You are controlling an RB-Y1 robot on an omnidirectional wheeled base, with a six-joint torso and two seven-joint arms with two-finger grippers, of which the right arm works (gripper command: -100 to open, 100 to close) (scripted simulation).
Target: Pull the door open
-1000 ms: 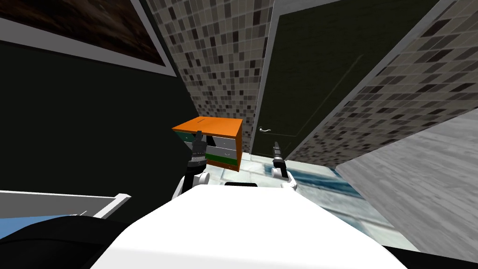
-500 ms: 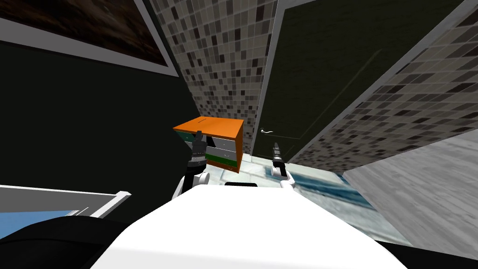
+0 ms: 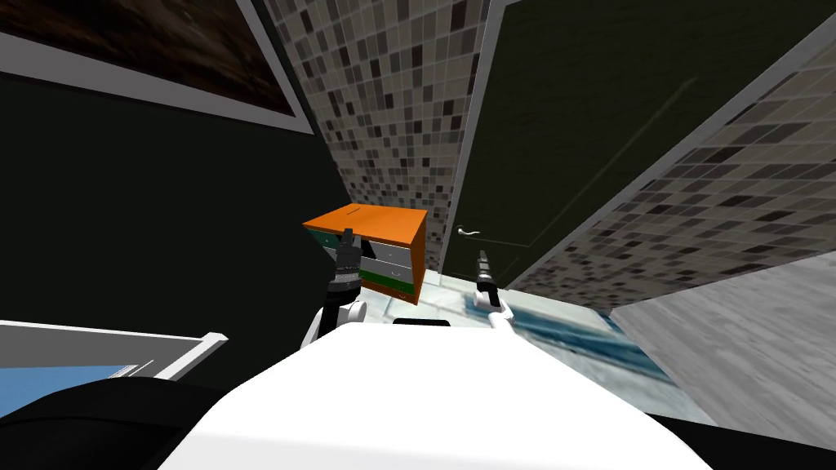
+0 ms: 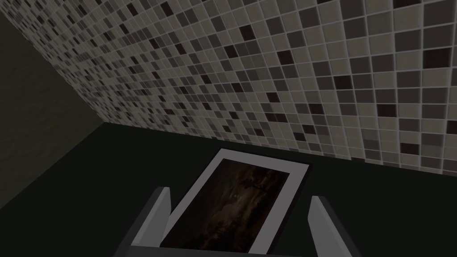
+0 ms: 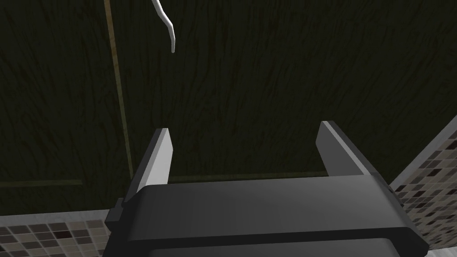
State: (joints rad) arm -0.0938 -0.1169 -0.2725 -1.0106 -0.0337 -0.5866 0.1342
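Mosaic-tiled walls; dark wood-grain door, curved pale lever; both jaws released.

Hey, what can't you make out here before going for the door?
Handle: in the right wrist view, its mount on the door is cut off by the picture's edge; in the head view it is too small to show its shape.
Gap between the open right hand and the handle: neither view settles it.
Orange cabinet: in the head view, the left hand hides part of its front.
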